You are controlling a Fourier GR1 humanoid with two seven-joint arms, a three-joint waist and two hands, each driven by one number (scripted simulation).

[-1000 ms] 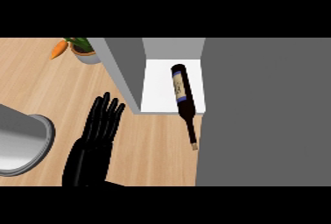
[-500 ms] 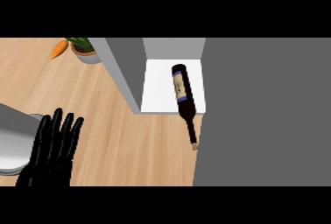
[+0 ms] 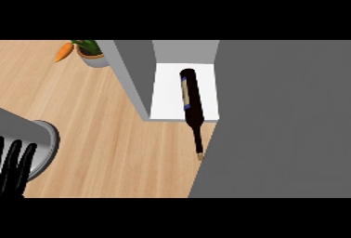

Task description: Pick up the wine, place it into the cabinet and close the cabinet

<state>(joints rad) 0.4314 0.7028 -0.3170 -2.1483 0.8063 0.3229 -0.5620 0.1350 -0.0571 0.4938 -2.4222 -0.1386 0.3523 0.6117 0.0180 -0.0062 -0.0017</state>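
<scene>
A dark wine bottle (image 3: 191, 102) lies on its side on the cabinet's white floor (image 3: 166, 95), base toward the back. Its neck sticks out past the cabinet's front edge over the wooden counter. A large grey panel (image 3: 281, 121), the cabinet door, fills the right of the head view, with its edge beside the bottle's neck. My left hand (image 3: 15, 169) shows at the lower left edge, black fingers straight and pointing up, holding nothing and far from the bottle. The right hand is out of sight.
A grey round pan or bowl (image 3: 37, 142) sits at the left edge, partly under my left hand. At the back left stand a small potted plant (image 3: 90, 52) and a carrot (image 3: 63, 51). The cabinet's grey left wall (image 3: 133, 76) rises beside the bottle.
My left hand has slid left and down across the counter toward the lower left corner. The bottle's neck and the cabinet door's lower edge have shifted slightly left.
</scene>
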